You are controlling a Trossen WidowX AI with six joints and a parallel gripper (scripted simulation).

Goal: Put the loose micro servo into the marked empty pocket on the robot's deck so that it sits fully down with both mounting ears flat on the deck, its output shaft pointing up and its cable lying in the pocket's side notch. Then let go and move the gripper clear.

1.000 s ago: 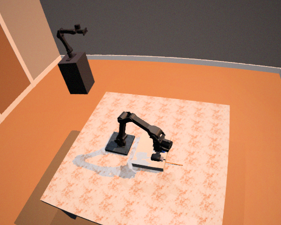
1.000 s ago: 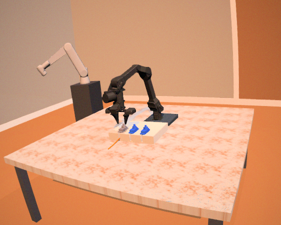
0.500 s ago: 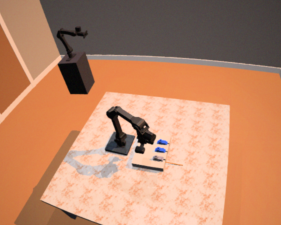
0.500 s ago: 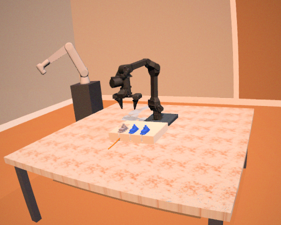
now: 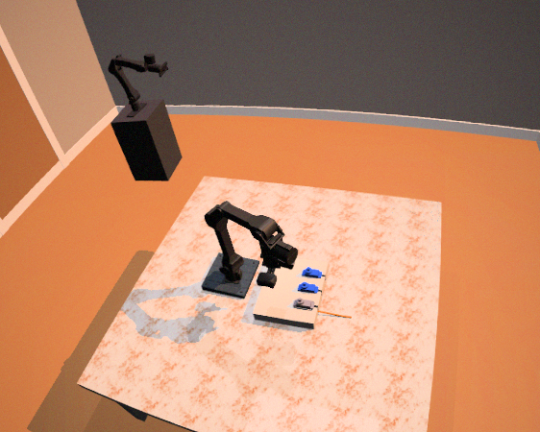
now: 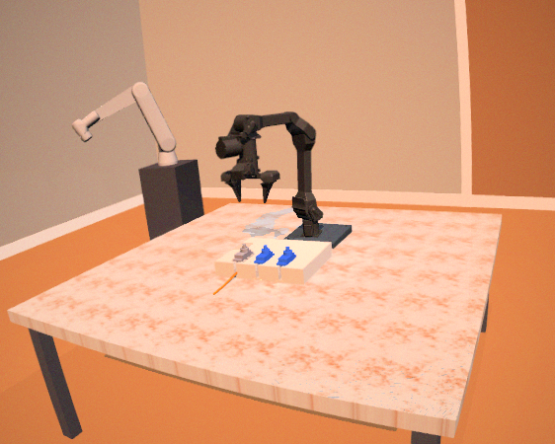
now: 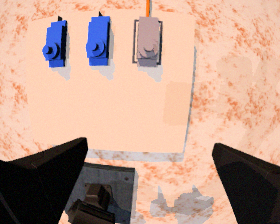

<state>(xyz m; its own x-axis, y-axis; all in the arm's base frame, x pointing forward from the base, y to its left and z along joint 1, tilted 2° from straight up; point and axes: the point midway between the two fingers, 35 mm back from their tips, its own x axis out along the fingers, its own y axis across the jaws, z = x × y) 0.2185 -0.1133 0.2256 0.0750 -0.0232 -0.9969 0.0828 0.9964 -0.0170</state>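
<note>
Servo is placed, by the look of it; the step in hand is the final clear-off. The gripper (image 5: 267, 279) (image 6: 252, 201) (image 7: 152, 148) is spread wide with nothing held, above the deck (image 5: 282, 293) (image 6: 273, 246) (image 7: 111, 100) and back toward the arm's base plate (image 5: 209, 286) (image 6: 344, 232) (image 7: 130, 175). The grey micro servo (image 5: 305, 303) (image 6: 242, 254) (image 7: 148, 37) lies in the outlined pocket, shaft side up, its orange cable (image 5: 334, 315) (image 6: 224, 283) (image 7: 148, 7) run out over the deck edge. Full seating of the ears probably can't be confirmed at this resolution.

To be done well: fingers kept open, height held, cable not crossed low, servo not brushed. If an ear is found proud, a light straight press is advised, not a regrip.

Count: one grey servo, two blue servos (image 5: 310, 280) (image 6: 276, 256) (image 7: 76, 42), one orange cable, one deck, two gripper fingers.
</note>
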